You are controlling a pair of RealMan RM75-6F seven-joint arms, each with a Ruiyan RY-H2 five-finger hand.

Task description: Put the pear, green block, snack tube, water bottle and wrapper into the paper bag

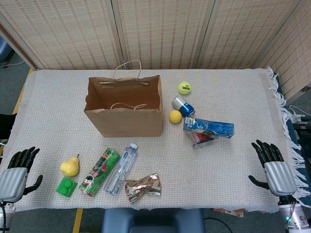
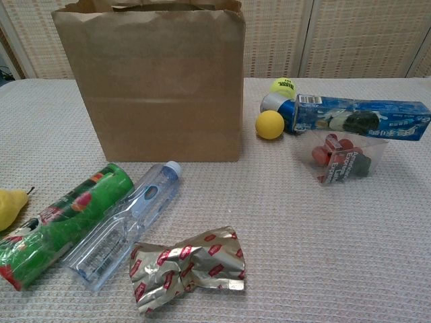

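The brown paper bag (image 1: 124, 114) (image 2: 158, 84) stands upright and open at the table's middle back. In front of it, left to right, lie the yellow pear (image 1: 70, 166) (image 2: 10, 205), the green block (image 1: 66, 186), the green snack tube (image 1: 99, 172) (image 2: 57, 225), the clear water bottle (image 1: 121, 168) (image 2: 124, 225) and the crumpled foil wrapper (image 1: 143, 187) (image 2: 185, 266). My left hand (image 1: 17, 174) hangs open at the table's left front edge, a little left of the pear. My right hand (image 1: 273, 167) hangs open at the right front edge, holding nothing.
Right of the bag lie a tennis ball (image 1: 184, 88) (image 2: 283, 86), a small yellow ball (image 1: 175, 116) (image 2: 269, 124), a blue can (image 1: 183, 105), a blue box (image 1: 209, 127) (image 2: 360, 118) and a clear packet of red items (image 2: 342, 158). Woven screens stand behind the table.
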